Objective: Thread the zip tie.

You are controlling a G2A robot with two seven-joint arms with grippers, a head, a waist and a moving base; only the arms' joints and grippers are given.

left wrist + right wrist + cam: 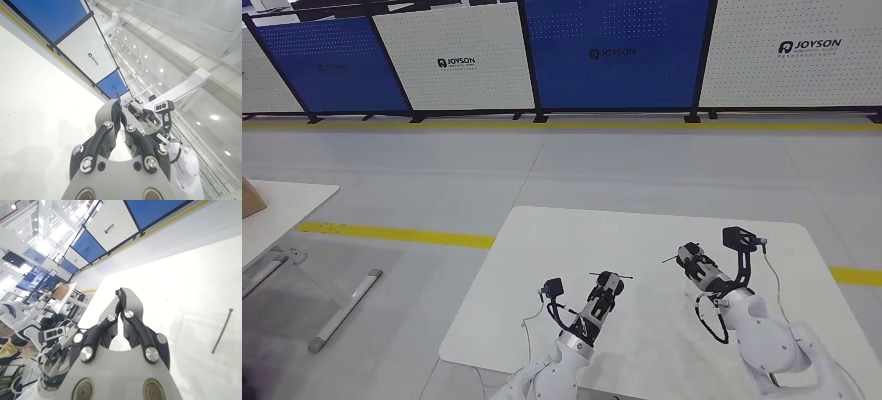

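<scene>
A black zip tie is clamped between the closed jaws of the left gripper above the white table. Its long axis points sideways toward the right gripper nearby. That gripper's jaws are pressed together on a black tab, likely a tie head. A spare zip tie lies in a clear tray, out of the way.

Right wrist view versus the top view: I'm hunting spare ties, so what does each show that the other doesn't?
Right wrist view adds a loose zip tie lying across a clear tray on the table, and, close up, the black tie end pinched in the right gripper. Top view adds the table's near edge and a thin black strip crossing the left gripper's tip. Both show the two grippers, the white table and the blue-and-white panels.
</scene>
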